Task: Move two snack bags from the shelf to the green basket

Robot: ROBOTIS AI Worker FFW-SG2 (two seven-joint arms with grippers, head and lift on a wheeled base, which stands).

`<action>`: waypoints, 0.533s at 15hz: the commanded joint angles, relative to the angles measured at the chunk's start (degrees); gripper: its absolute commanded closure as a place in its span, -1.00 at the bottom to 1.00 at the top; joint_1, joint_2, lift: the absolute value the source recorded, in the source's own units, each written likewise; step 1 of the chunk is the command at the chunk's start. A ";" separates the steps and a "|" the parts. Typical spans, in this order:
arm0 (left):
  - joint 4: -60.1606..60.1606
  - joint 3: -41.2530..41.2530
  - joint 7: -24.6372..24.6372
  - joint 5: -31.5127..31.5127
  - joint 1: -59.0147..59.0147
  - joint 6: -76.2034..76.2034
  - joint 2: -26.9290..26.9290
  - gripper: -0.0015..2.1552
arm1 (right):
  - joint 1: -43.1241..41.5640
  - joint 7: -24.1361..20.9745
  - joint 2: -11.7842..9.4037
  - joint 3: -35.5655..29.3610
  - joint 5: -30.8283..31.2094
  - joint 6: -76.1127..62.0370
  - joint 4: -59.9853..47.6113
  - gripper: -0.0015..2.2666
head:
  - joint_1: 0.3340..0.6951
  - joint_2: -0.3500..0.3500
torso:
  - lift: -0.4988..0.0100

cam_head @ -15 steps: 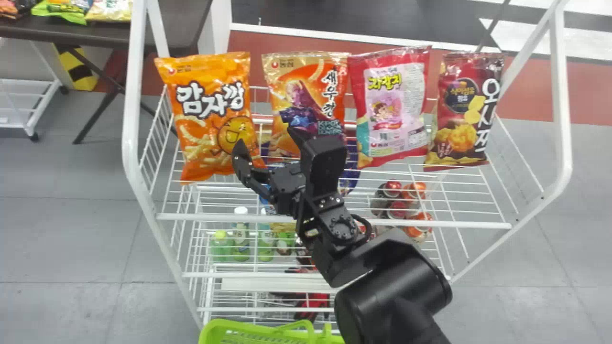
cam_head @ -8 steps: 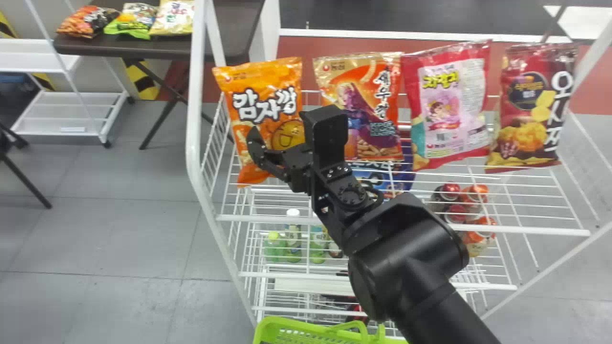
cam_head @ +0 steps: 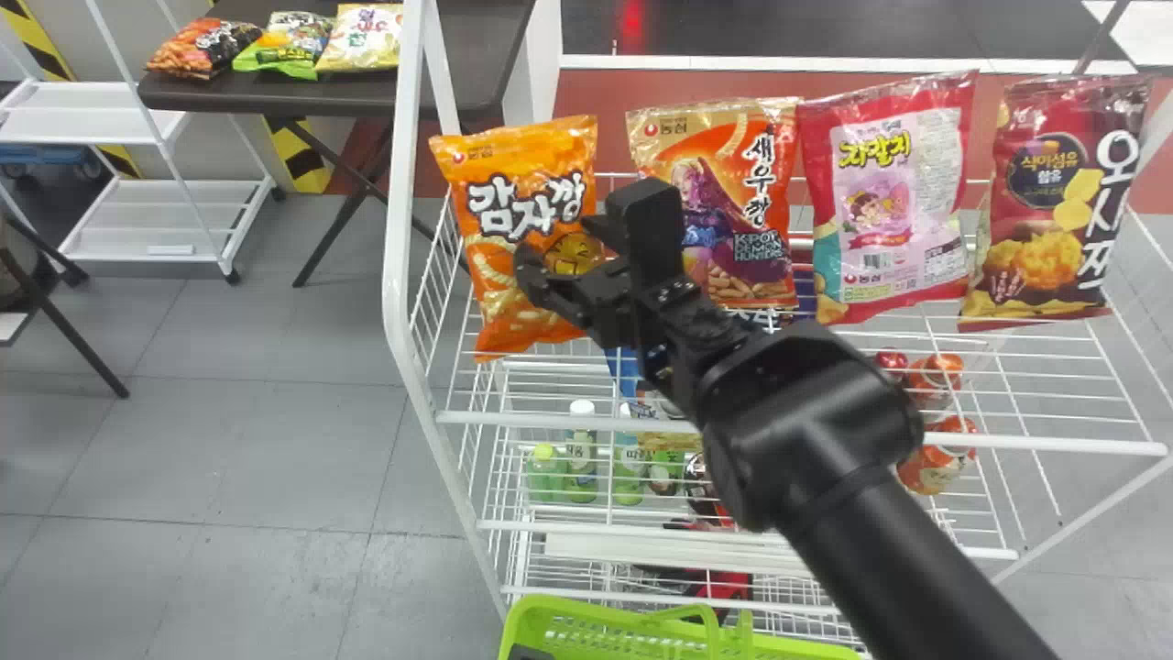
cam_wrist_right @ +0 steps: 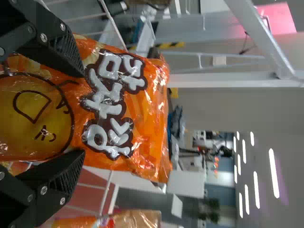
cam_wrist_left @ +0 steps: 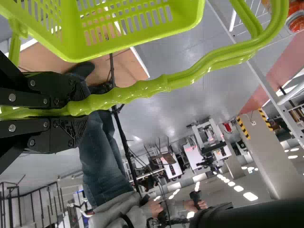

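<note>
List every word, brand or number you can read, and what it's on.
"감자깡": orange bag
"농심", "새우깡", "K-POP DEMON HUNTERS": orange-and-gold bag
"농심", "자갈치": red-and-pink bag
"오사쯔", "식이섬유 함유": dark red bag
Bottles, table bags, remaining fine print: too small or blurred.

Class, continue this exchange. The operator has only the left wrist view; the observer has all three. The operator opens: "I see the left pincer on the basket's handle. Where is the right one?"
Observer: In the head view, the right pincer is in front of the orange snack bag.
Operator: Are its fingers closed?
Observer: No, in the right wrist view they stand well apart.
Operator: What stands next to that bag on the shelf?
Observer: In the head view, the gold-topped bag is next to it, on the robot's right.
</note>
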 commanded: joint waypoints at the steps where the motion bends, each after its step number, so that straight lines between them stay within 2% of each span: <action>1: 0.39 0.00 0.02 0.10 -0.34 -0.28 -0.17 0.91 | -1.25 3.51 0.04 -2.69 0.00 4.62 0.83 0.32 | 1.00 0.09 | 0.89; 3: 1.00 0.00 0.02 0.36 -0.78 -0.28 -0.26 0.91 | -0.81 4.39 0.04 -2.69 0.44 4.97 0.13 0.74 | 1.00 0.01 | 0.89; 8: 0.39 0.35 0.02 0.63 -0.78 -0.28 0.00 0.91 | 1.83 3.16 0.04 -2.78 0.08 3.92 -5.58 0.78 | 1.00 0.00 | 0.89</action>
